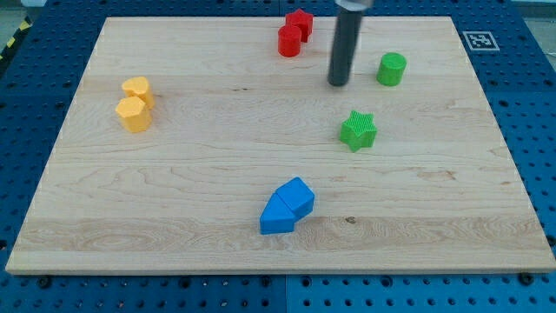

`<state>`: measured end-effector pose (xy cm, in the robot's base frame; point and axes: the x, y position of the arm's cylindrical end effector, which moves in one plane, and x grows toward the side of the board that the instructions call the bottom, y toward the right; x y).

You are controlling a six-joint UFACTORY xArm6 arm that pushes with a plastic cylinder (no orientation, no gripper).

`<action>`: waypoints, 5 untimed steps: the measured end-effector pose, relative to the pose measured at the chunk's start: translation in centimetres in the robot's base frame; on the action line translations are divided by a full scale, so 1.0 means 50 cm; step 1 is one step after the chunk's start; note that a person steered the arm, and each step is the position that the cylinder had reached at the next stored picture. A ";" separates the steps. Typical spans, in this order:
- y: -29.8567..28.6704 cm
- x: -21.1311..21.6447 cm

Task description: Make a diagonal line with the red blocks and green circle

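Observation:
Two red blocks touch near the view's top: a round one (288, 41) and another (301, 23) just behind it to the right, its shape a star. The green circle (391, 69) stands at the upper right. My tip (338, 83) rests on the board between them, right of and below the red blocks and about 60 px left of the green circle, touching neither.
A green star (357, 130) lies below my tip. Two blue blocks (286, 207) touch at lower middle. Two yellow blocks (135, 103) touch at the left. The wooden board (174, 200) sits on a blue pegboard table, with a marker tag (479, 40) at top right.

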<state>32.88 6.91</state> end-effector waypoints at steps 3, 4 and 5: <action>-0.184 -0.068; -0.205 -0.120; -0.205 -0.127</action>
<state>26.53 -3.36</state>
